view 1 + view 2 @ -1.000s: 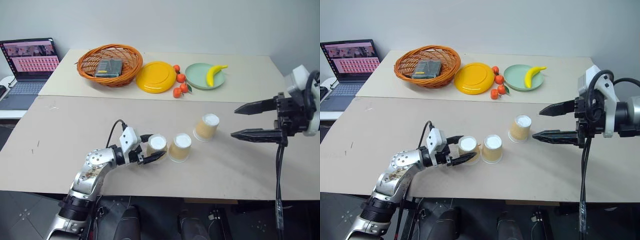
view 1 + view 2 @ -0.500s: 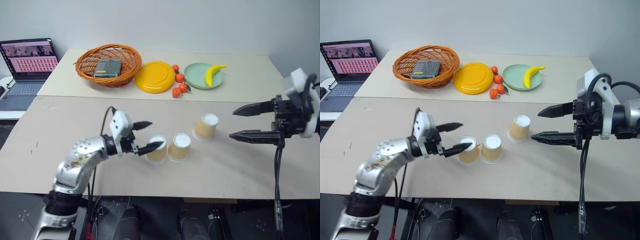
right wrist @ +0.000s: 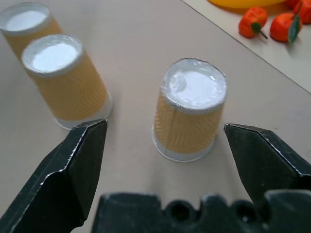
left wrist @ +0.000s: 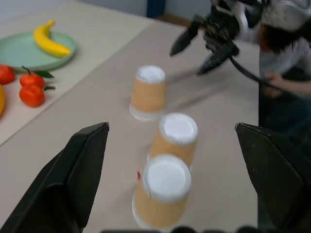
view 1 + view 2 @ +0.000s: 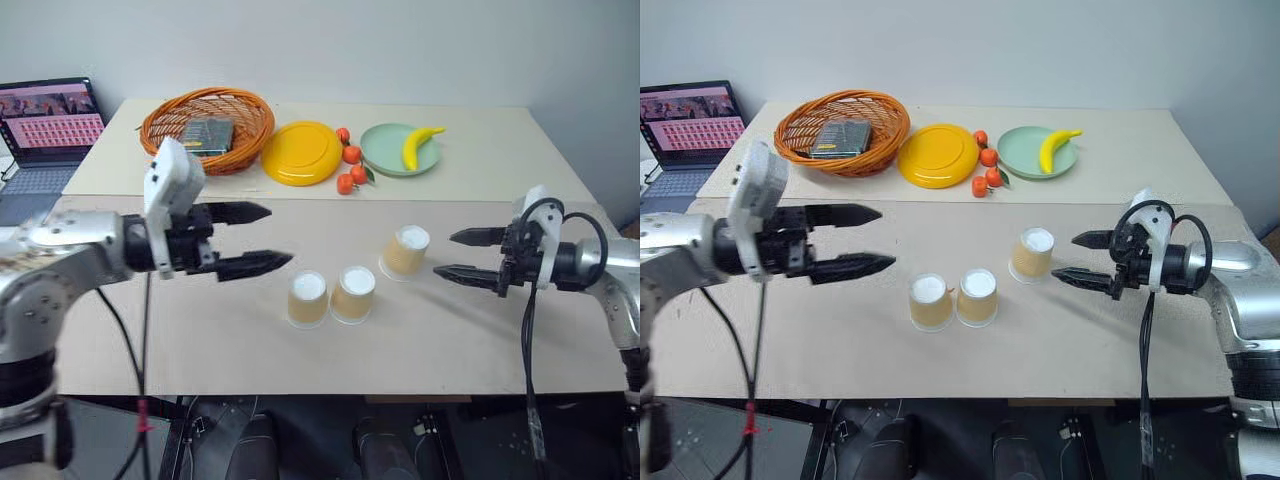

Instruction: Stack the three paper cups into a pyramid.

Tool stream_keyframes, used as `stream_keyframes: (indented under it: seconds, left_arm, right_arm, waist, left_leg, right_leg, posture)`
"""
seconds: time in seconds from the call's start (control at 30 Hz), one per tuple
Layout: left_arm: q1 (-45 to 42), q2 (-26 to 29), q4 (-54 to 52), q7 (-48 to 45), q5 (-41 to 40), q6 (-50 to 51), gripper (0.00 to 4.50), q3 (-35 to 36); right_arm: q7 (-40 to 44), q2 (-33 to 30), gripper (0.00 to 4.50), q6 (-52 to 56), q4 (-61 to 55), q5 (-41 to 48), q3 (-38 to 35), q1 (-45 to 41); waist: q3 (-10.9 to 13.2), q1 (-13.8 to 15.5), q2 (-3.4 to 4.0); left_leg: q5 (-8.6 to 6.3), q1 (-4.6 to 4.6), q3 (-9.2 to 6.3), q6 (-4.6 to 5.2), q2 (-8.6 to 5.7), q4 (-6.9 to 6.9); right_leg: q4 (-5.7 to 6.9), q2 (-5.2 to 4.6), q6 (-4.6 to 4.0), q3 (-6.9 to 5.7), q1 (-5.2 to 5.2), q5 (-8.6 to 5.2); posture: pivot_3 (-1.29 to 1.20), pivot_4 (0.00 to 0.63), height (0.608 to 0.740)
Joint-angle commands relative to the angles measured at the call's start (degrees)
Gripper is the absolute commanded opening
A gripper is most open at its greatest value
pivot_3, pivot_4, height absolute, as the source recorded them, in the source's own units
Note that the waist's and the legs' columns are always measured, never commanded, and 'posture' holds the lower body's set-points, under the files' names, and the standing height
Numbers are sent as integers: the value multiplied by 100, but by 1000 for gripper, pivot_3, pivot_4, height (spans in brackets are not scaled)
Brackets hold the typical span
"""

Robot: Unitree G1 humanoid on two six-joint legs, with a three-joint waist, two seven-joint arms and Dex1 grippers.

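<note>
three paper cups upside down on the worktop (image 5: pixel 150 330), none stacked.
head view: two cups (image 5: pixel 307 298) (image 5: pixel 353 294) touch side by side, third cup (image 5: pixel 404 251) apart; left tool (image 5: pixel 262 238) released, above the worktop. left wrist view: cups in a row. right wrist view: right tool (image 3: pixel 165 136) released, flanking the third cup.
</note>
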Motion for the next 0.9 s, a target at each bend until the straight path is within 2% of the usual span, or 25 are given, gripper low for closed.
stream_keyframes:
  seconds: [0.03,0.37,0.67,0.77,0.87,0.9]
  left_arm:
    - [-44,291,-227,-182,-382,109,4435,277]
    - [-79,409,-365,263,-708,168,4435,298]
    - [83,501,-487,686,-980,195,4435,507]
    - [224,507,-566,787,-1010,165,4500,551]
    - [305,528,-601,846,-1037,135,4500,580]
    - [310,533,-589,856,-1035,126,4500,583]
  right_arm:
    - [-107,248,4500,-613,513,-241,-55,-174]
    - [-72,990,4500,-1214,1598,-617,219,-861]
    - [93,1280,4500,-1514,2306,-851,358,-1448]
    - [146,1338,3840,-1533,2509,-909,376,-1571]
    - [178,1361,2795,-1602,2608,-977,405,-1620]
    - [183,1369,2684,-1610,2610,-992,407,-1633]
  waist:
    - [1,17,-1]
    - [1,34,0]
    - [3,49,1]
    - [3,46,1]
    - [3,50,1]
    - [3,48,1]
  left_leg:
    - [0,1,-1,0,1,2]
    - [0,0,0,0,1,1]
    - [0,0,0,0,1,1]
    - [0,0,0,0,0,1]
    - [0,0,0,0,0,1]
    - [0,0,0,0,1,1]
  right_leg:
    - [0,1,1,-2,2,-1]
    - [0,1,-3,1,1,1]
    - [1,1,-3,0,2,1]
    - [1,1,-3,0,2,2]
    - [1,1,-3,0,2,2]
    - [2,1,-3,-1,2,2]
  posture:
    - [0,150,732]
    - [0,150,732]
    - [0,150,732]
    - [0,150,732]
    - [0,150,732]
    - [0,150,732]
